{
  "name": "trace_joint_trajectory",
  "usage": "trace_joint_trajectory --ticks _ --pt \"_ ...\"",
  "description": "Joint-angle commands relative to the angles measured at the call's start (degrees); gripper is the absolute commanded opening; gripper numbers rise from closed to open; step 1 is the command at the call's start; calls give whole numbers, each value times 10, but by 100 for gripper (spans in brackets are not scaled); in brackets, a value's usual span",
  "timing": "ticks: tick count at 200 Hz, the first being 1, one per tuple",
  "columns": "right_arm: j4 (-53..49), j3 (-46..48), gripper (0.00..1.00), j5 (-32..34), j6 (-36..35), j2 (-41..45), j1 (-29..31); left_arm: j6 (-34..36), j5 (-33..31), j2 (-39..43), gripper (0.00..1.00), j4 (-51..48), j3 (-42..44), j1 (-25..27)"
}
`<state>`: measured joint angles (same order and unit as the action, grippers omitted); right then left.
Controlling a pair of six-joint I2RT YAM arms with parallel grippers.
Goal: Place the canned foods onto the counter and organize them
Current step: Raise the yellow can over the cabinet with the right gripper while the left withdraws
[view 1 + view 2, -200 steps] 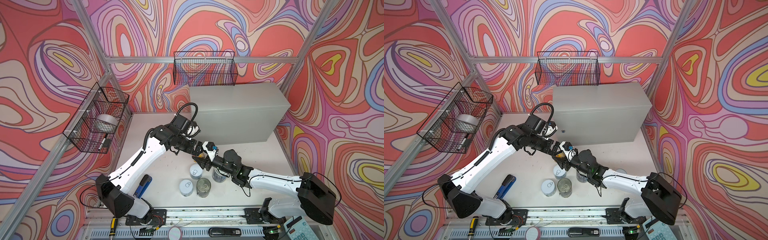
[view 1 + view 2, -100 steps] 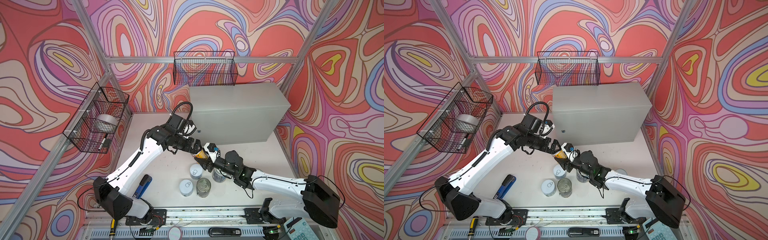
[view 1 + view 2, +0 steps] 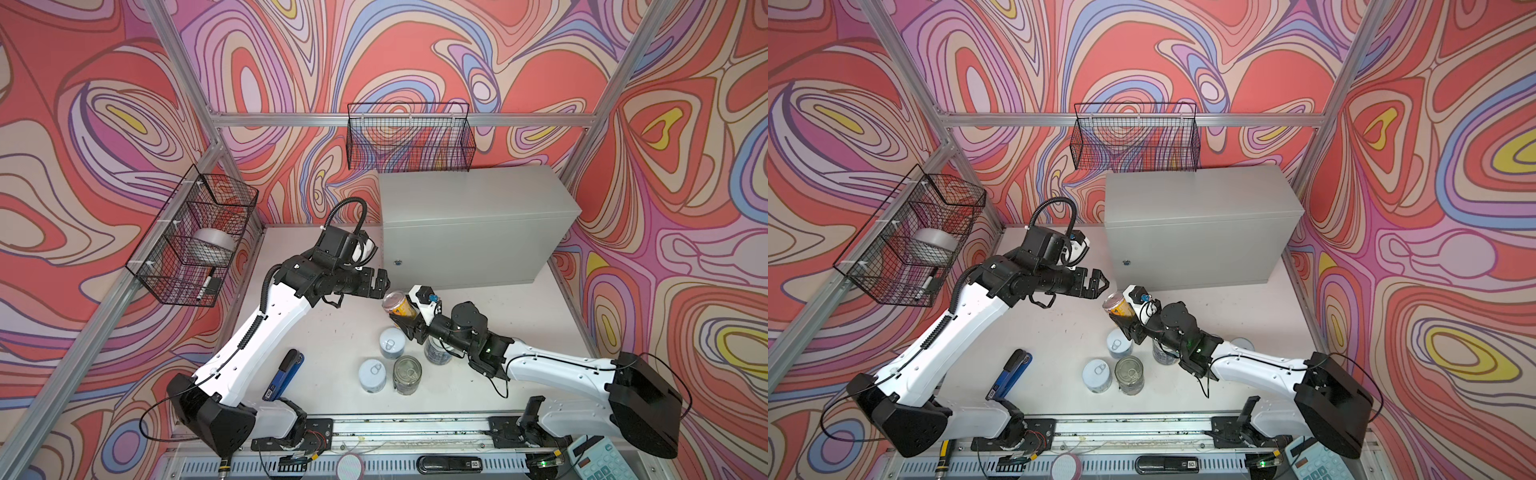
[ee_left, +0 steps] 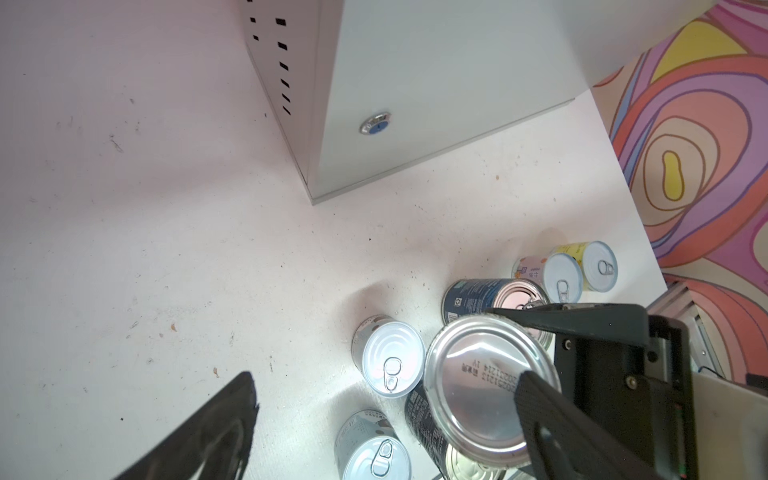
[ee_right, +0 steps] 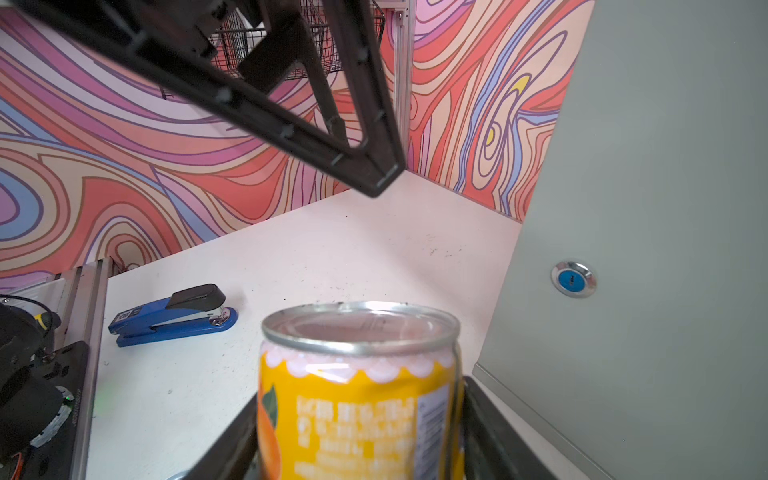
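- right hand (image 3: 406,318) is clamped across the body of the yellow can (image 3: 397,305). The can hangs tilted in the air over the pale work surface, just in front of the counter (image 3: 478,195) and not on it.
- gripping the side makes sense to me: both round ends stay free, so the can could be stood flat or passed over.
- left hand (image 3: 1100,283) has its jaws spread wide with nothing in them, tips just beside the can's free end. Reads like a hand-to-hand pass, but that's my guess.
- the can is a thin metal cylinder with a glossy yellow label, a pink scalloped band and a rolled silver rim. The end facing the left wrist view is plain silver with a printed date code and no pull tab, so probably the base. Slick and curved, so it might twist in a two-finger pinch.
- underneath, four more stand upright in a loose bunch: pale blue can (image 3: 392,343), whitish can (image 3: 371,375), dark can (image 3: 407,374) and dark blue can (image 3: 434,357), partly under the right arm.
- further off, touching each other: pinkish can (image 4: 548,276) and lemon can (image 4: 592,264).
- the counter is a matte grey sheet-metal box with crisp edges, a round lock (image 3: 399,262) on the front and a flat top. No can up there yet.
- blue stapler (image 3: 286,374) just lies nearby.
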<state>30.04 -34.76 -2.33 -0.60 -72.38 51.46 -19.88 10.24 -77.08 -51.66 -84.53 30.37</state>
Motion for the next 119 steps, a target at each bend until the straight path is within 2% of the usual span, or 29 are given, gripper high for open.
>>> trace_joint_trajectory --ticks 1,35,64,119 --pt "31 0 47 21 2 28 2 -19 -36 12 100 17 16 -6" --pt "16 -5 47 57 17 41 2 -27 -53 33 100 43 54 -16" --pt "-8 -18 47 58 21 55 2 -33 -53 63 100 96 123 -20" --pt "-65 -84 47 99 30 78 1 -45 -29 111 100 214 258 -20"
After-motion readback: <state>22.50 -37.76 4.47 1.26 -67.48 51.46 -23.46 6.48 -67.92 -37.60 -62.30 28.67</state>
